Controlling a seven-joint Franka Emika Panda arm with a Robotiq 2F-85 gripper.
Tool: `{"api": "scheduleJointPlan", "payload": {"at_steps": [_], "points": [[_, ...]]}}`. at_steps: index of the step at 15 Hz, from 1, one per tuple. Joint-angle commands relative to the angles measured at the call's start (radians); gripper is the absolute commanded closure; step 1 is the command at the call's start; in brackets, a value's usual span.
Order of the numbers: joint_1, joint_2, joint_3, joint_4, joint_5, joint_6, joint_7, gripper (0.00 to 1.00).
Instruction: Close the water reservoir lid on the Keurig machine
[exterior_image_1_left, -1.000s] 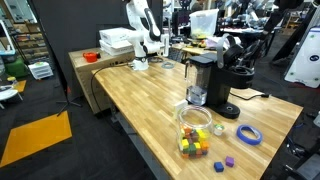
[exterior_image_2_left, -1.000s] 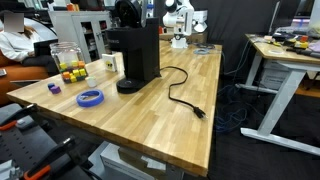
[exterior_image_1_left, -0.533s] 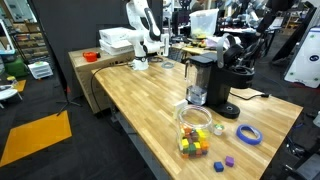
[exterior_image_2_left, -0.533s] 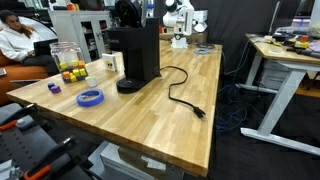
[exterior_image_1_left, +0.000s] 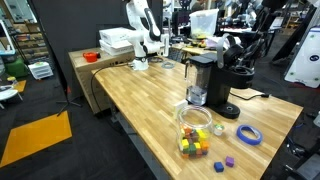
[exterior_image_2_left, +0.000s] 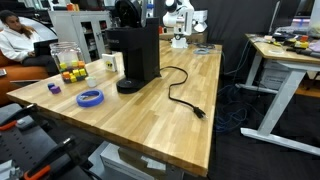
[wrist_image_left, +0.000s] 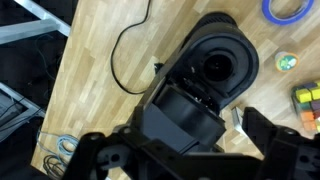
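Keurig machine (wrist_image_left: 205, 75) sits directly below the hand (wrist_image_left: 182, 145), which hovers above with fingers spread apart.

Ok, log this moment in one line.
gripper: open, above Keurig | lid: open or shut unclear | holding: nothing

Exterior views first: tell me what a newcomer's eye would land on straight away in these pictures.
The black Keurig machine dominates, standing near one end of the long wooden table, its black power cord snaking across the bare wood. Beside it sit a clear jar of coloured blocks and a blue tape ring. In the wrist view the end effector hangs open above the machine.
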Motion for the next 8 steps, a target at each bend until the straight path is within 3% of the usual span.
{"api": "scheduleJointPlan", "payload": {"at_steps": [1, 8], "points": [[-0.012, 0.006, 0.010, 0.010, -0.013, -0.001, -0.022, 0.00], [-0.013, 0.014, 0.011, 0.017, -0.022, -0.001, -0.045, 0.00]]}}
